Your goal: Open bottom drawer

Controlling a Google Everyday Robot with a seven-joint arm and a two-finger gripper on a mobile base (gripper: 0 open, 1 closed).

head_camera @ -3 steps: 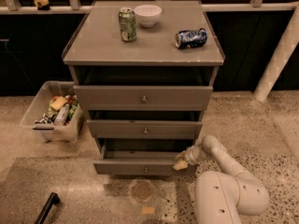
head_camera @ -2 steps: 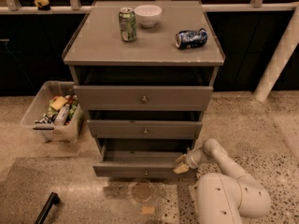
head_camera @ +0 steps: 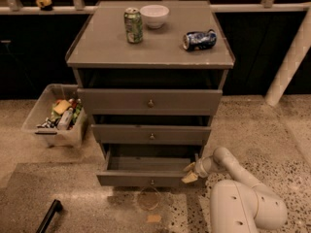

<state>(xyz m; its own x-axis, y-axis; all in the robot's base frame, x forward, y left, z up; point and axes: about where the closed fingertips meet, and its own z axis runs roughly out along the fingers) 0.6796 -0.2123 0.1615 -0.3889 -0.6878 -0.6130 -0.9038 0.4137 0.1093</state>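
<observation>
The bottom drawer [head_camera: 146, 178] is the lowest of three grey drawers in the cabinet [head_camera: 150, 47]. It stands pulled out toward me, with its inside visible and a small brass knob [head_camera: 152, 182] at the centre of its front. My gripper [head_camera: 190, 172] is at the right end of the drawer front, touching or just beside its right corner. My white arm [head_camera: 233, 171] reaches in from the lower right.
A green can [head_camera: 133, 25], a white bowl [head_camera: 154, 16] and a blue can lying on its side [head_camera: 199, 39] sit on the cabinet top. A clear bin of snacks [head_camera: 56, 115] stands on the floor to the left. A black bar [head_camera: 48, 216] lies at lower left.
The bottom drawer has come a little further out. My gripper has moved slightly toward me along its right end.
</observation>
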